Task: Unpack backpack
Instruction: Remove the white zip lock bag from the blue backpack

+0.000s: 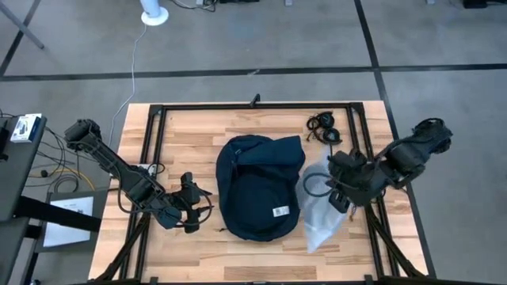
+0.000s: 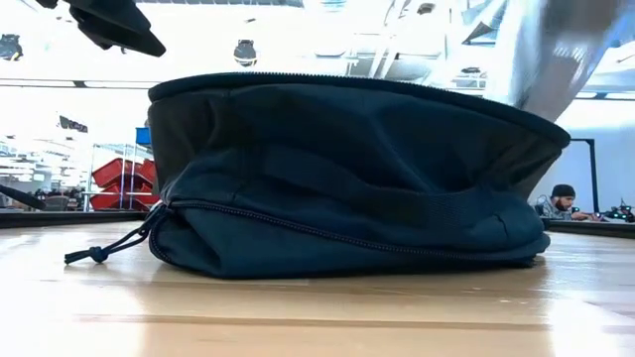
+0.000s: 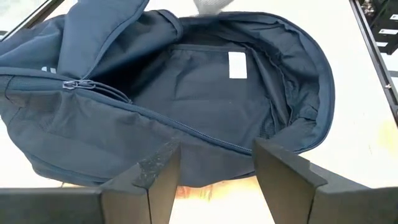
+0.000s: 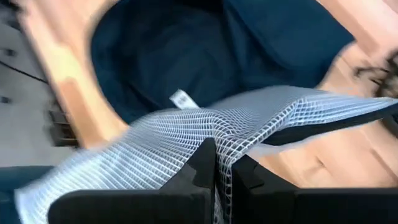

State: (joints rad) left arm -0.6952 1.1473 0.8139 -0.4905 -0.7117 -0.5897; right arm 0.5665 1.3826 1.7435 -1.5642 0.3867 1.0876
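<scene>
Right fingers (image 4: pixel 217 165): closed on a fold of a mesh pouch (image 4: pixel 205 134), white gridded and translucent, which we hold beside the backpack's right edge. In the high view the right gripper (image 1: pixel 342 188) sits over that pouch (image 1: pixel 321 210), which trails onto the surface (image 1: pixel 198 119).

Left fingers (image 3: pixel 214 165): open wide and empty, pointed at the backpack's near edge. The left gripper (image 1: pixel 190 207) sits just left of the bag.

Backpack (image 1: pixel 260 186): one, dark navy, lying flat mid-surface, main zip undone and the flap folded back. Its open compartment (image 3: pixel 217 87) shows only lining and a white tag (image 3: pixel 237 65); no contents visible.

Handling, as we judge it: soft, limp fabric, light, likely to sag and slide when tugged. Best holds look like the zip rim or the loose flap; a pinch of thin cloth elsewhere may slip. The pouch looks light and floppy too.

Count: one backpack, one mesh pouch, one black cable bundle (image 1: pixel 323 127) near the far right corner, two grippers.
</scene>
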